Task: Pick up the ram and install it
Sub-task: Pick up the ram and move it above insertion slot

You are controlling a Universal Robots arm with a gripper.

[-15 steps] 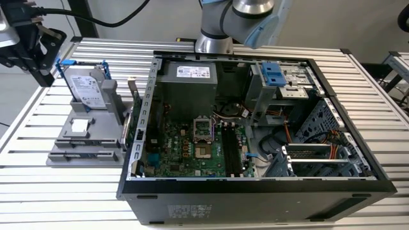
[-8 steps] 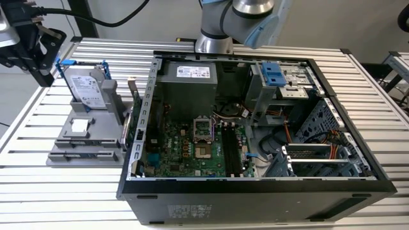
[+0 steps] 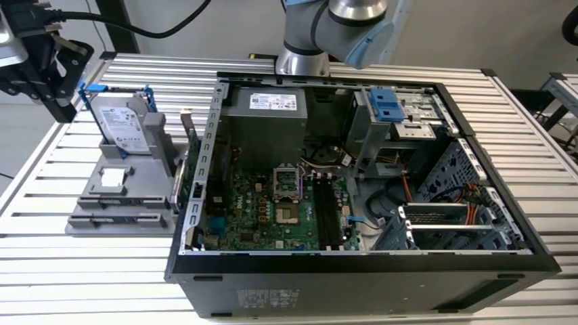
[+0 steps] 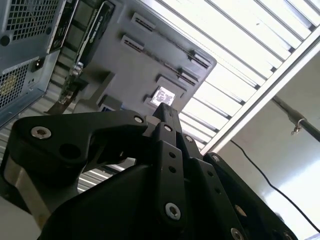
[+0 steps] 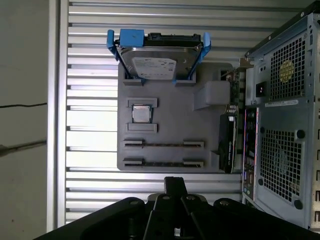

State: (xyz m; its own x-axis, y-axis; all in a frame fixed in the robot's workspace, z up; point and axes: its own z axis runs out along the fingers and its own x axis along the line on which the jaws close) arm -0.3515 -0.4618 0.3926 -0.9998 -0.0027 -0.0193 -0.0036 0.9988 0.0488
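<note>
Two thin ram sticks stand on edge in the grey holder (image 5: 170,95), one (image 5: 163,143) just beyond the other (image 5: 163,163) in the first wrist view. My black gripper (image 5: 175,181) hovers above the holder's edge nearest those sticks, fingers together with nothing between them. In the exterior view the gripper (image 3: 65,112) hangs high at the far left, beside the holder (image 3: 108,203). The second wrist view shows the closed fingers (image 4: 164,107) pointing toward the holder (image 4: 125,65). Long black motherboard slots (image 3: 327,213) lie inside the open computer case (image 3: 361,261).
A silver hard drive (image 5: 157,60) with blue rails leans at the holder's far end. A small square chip (image 5: 141,114) sits mid-holder. A card (image 5: 227,145) stands on edge between holder and case. All rests on a slatted metal table (image 3: 81,271).
</note>
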